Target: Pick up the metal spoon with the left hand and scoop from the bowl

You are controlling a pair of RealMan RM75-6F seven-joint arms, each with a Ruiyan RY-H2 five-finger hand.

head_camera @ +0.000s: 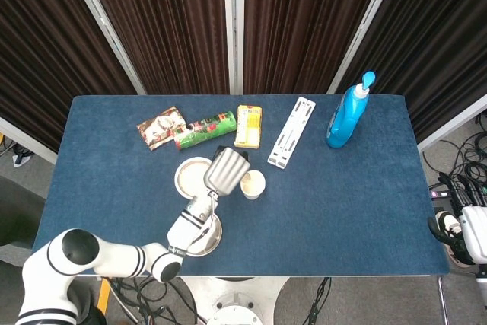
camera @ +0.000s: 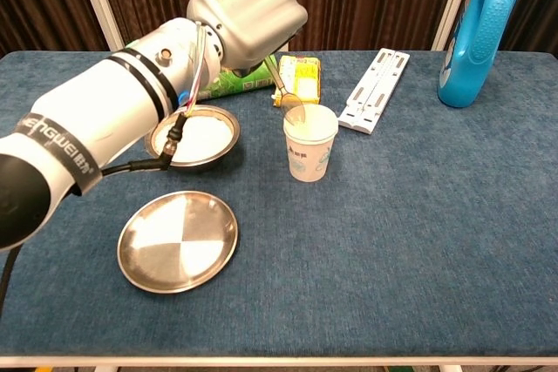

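In the chest view the left hand, upper centre, grips the metal spoon, whose scoop hangs just above the rim of the paper cup at mid-frame. The head view hides the spoon under the hand, which sits between the bowl and cup. The bowl of white powder lies left of centre, partly behind the forearm. Only the head view shows the right hand at the lower right edge; whether its fingers are apart or closed cannot be told.
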